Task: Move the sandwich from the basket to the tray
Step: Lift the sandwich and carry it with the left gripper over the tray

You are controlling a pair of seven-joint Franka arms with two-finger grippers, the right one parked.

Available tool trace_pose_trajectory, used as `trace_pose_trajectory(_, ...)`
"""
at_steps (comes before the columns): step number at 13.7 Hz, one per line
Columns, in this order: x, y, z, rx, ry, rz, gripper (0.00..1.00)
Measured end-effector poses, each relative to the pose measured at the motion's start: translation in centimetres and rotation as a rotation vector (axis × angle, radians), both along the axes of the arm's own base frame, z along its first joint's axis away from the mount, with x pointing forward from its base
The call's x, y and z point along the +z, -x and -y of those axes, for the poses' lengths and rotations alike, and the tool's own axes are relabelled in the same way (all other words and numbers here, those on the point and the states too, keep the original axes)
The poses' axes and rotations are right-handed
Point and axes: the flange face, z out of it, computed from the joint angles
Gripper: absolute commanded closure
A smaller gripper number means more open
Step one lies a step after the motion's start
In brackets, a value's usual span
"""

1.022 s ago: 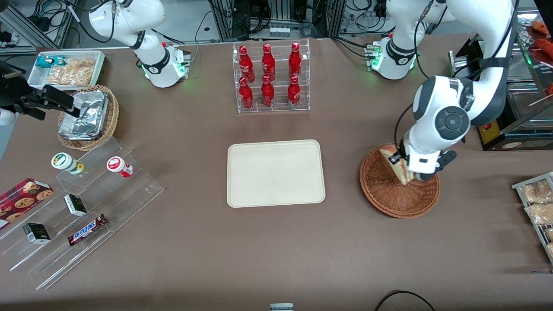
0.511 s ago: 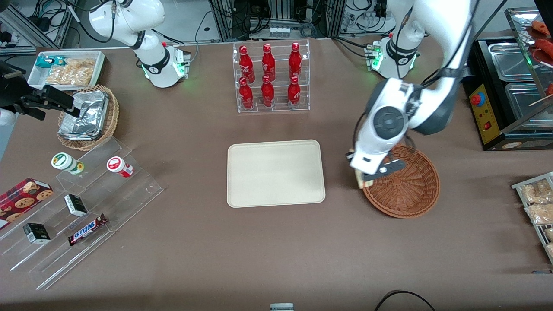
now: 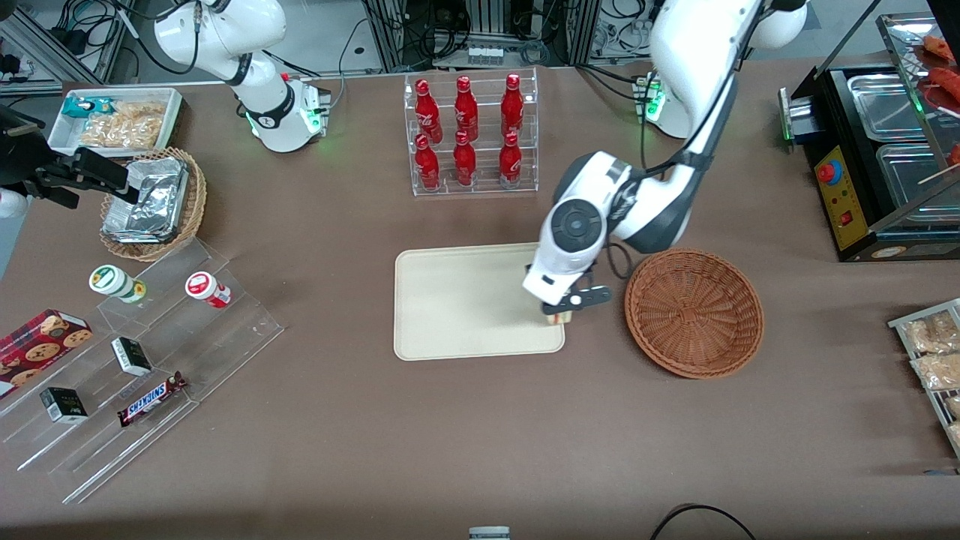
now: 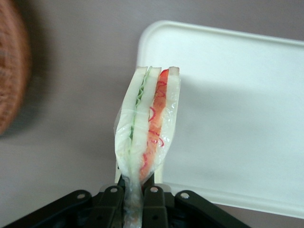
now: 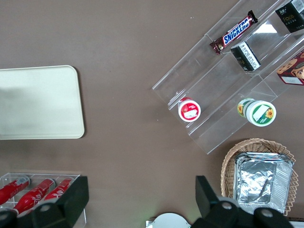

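My gripper [image 4: 134, 192] is closed tight on the narrow end of the sandwich [image 4: 148, 124], which hangs out from the fingers in its clear wrap. The hold is only on a thin part of the wrap and bread, so I judge the sandwich could slip or swing if I move fast.

In the front view my gripper [image 3: 559, 311] is over the corner of the tray [image 3: 465, 300] that is nearest to the basket [image 3: 694, 312], close to the tray's rim. If I let go here, the sandwich could land on the rim and tip onto the table. I think it is safer to go more toward the middle of the tray first.

The basket is now empty and stands apart from the tray, toward my arm's end of the table.
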Motion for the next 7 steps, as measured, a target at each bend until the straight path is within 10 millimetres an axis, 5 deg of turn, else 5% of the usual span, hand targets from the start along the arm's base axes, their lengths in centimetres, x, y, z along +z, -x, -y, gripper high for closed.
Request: trace_pose_trajectory(7,-4.1,3.9,10.4,0.007,0.023,0.044,0.93)
